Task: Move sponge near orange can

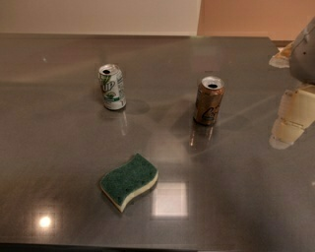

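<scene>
The sponge [129,181], dark green on top over pale yellow foam with wavy edges, lies flat on the grey table [59,147] at front centre. The orange can [208,100], brownish-orange with a silver top and dark script, stands upright right of centre, farther back than the sponge. My gripper [294,117], pale cream, hangs at the right edge of the view, to the right of the orange can and well apart from the sponge. It holds nothing that I can see.
A white-and-green soda can [112,87] stands upright at the back left of centre. The table's far edge meets a pale wall [98,15]. Bright light reflections lie on the table near the sponge.
</scene>
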Controlling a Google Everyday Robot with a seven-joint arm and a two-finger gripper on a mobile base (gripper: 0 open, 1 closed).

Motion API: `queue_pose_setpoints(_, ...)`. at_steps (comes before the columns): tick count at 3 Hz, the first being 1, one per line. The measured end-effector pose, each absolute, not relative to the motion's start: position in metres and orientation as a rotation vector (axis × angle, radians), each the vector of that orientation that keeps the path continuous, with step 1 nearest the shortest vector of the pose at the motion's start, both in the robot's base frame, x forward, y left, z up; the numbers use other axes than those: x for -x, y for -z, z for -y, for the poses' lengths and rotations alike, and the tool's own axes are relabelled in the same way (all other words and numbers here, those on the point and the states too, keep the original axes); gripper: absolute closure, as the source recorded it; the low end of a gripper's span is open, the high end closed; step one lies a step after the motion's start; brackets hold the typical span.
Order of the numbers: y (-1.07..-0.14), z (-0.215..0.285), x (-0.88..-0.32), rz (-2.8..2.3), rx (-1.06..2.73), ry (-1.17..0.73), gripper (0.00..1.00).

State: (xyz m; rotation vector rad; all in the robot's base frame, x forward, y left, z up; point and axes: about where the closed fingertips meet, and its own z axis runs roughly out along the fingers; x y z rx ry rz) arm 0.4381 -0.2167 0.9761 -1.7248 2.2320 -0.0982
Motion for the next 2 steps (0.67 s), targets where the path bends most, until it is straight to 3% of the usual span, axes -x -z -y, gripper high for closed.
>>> queue_pose_setpoints(2,-0.976,0.199,-0.44,-2.18,1.773,0.085,0.0)
